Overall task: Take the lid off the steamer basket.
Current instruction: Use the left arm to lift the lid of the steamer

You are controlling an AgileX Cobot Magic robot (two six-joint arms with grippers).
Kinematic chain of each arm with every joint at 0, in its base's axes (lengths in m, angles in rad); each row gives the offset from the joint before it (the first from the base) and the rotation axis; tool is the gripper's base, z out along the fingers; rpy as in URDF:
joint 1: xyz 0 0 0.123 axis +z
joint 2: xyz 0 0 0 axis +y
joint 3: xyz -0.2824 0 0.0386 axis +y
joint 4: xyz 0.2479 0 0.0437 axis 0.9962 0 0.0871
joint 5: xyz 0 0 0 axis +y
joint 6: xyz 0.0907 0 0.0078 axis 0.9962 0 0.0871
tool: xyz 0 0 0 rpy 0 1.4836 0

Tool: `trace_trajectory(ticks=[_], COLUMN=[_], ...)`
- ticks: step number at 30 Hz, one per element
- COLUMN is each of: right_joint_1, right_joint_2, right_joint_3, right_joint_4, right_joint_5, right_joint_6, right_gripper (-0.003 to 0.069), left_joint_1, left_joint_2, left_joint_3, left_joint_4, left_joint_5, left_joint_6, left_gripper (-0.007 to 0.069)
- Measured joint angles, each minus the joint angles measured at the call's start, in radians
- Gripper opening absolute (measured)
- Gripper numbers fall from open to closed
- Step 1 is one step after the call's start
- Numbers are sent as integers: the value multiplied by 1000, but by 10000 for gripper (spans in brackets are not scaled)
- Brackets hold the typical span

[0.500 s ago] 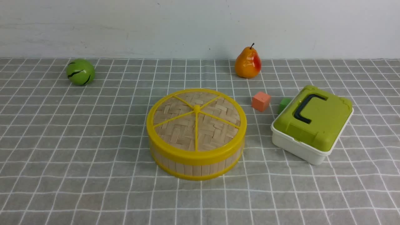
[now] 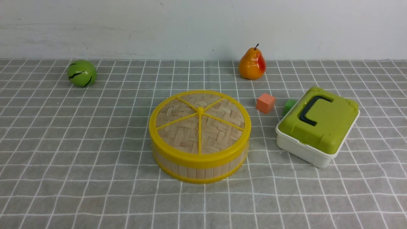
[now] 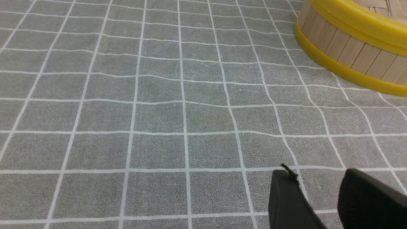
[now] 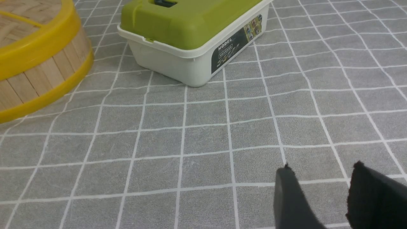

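Observation:
The woven bamboo lid (image 2: 199, 122) with yellow rim, spokes and centre knob sits flat on the steamer basket (image 2: 198, 170) in the middle of the table. No arm shows in the front view. In the left wrist view my left gripper (image 3: 318, 173) is open and empty over bare cloth, apart from the basket's slat wall (image 3: 349, 51). In the right wrist view my right gripper (image 4: 321, 168) is open and empty over the cloth. The basket (image 4: 41, 79) and part of the lid's rim (image 4: 41, 41) show there too.
A white box with a green lid (image 2: 318, 125) stands right of the basket; it also shows in the right wrist view (image 4: 190, 35). An orange cube (image 2: 265, 103) and a green cube (image 2: 288, 106) lie behind. A pear (image 2: 252, 64) and a green ball (image 2: 81, 73) sit at the back.

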Motion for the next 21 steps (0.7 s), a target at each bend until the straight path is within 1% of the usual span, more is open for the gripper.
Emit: trace_trajectory(ticks=[12, 21], right_joint_1=[0, 0], right_joint_2=[0, 0], right_joint_3=[0, 0], right_joint_4=[0, 0], right_joint_5=[0, 0], right_joint_6=[0, 0], right_gripper=[241, 241], left_joint_1=[0, 0], left_joint_2=[0, 0], left_joint_3=[0, 0], left_joint_4=[0, 25], left_joint_5=[0, -4], left_joint_6=[0, 5], left_gripper=[239, 239])
